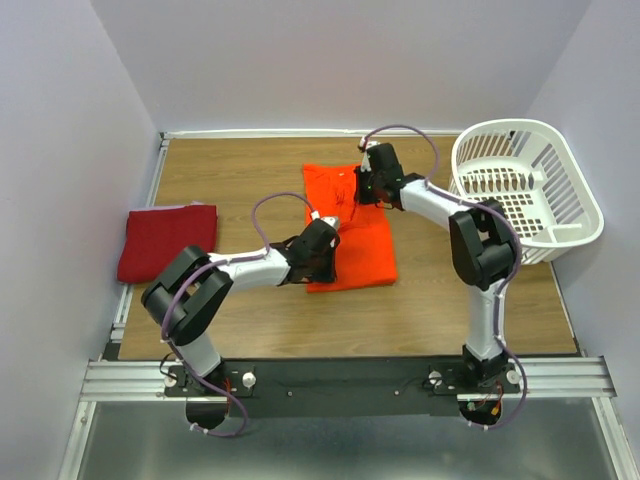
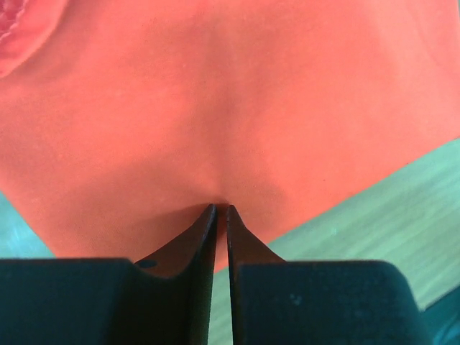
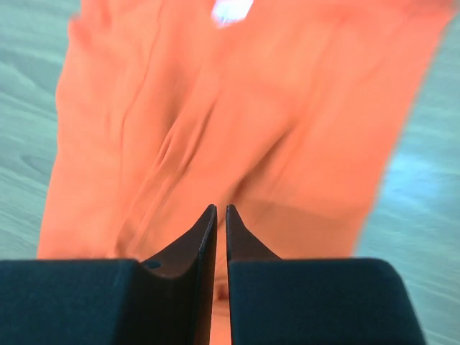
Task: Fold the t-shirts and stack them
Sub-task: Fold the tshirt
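Folding the orange shirt [image 1: 365, 255]: left fingers [image 2: 192, 248] and right fingers [image 3: 190, 248] are both closed, only the left pinching its cloth. Next likely calls for opening the right fingers while the left keep their pinch.

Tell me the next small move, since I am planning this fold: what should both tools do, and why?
Probably open the right tool and keep the left shut. Only the left tool is shut on the bright orange-red cloth t-shirt, which lies on the wooden table; the right tool, shut on nothing, likely must grip the cloth too before folding over.
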